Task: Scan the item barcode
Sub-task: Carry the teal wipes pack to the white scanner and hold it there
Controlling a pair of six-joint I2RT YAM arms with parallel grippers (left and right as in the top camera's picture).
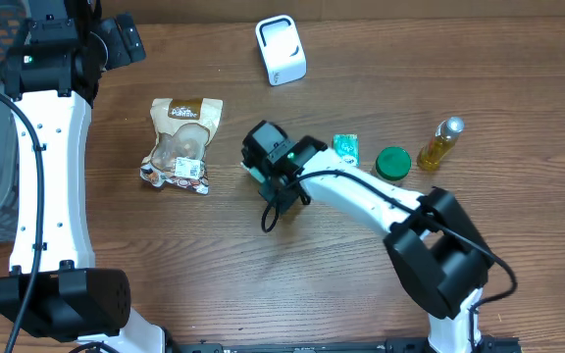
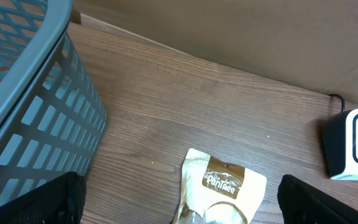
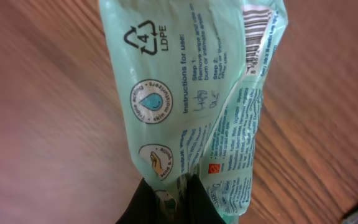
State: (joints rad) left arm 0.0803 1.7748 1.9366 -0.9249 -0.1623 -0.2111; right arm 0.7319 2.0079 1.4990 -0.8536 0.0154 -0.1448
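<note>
1. The right arm [image 1: 361,191] reaches from the table's near right edge toward the middle, its wrist bent down over the wood.
2. The right gripper [image 3: 166,196] is clamped on a pale green wipes packet [image 3: 191,106]. Its dark fingertips [image 3: 145,202] pinch the packet's lower edge.
3. In the right wrist view the packet hangs crumpled above the tabletop, printed side facing the camera, with its barcode [image 3: 257,25] at the top right corner.
4. The left arm [image 1: 52,147] stretches along the table's left side to the far corner.
5. The left gripper [image 2: 179,193] is spread wide and holds nothing, above a brown snack pouch [image 2: 219,190] and beside a grey basket [image 2: 30,93].
6. A white scanner [image 1: 281,49] stands at the far edge, well apart from the right gripper.
</note>
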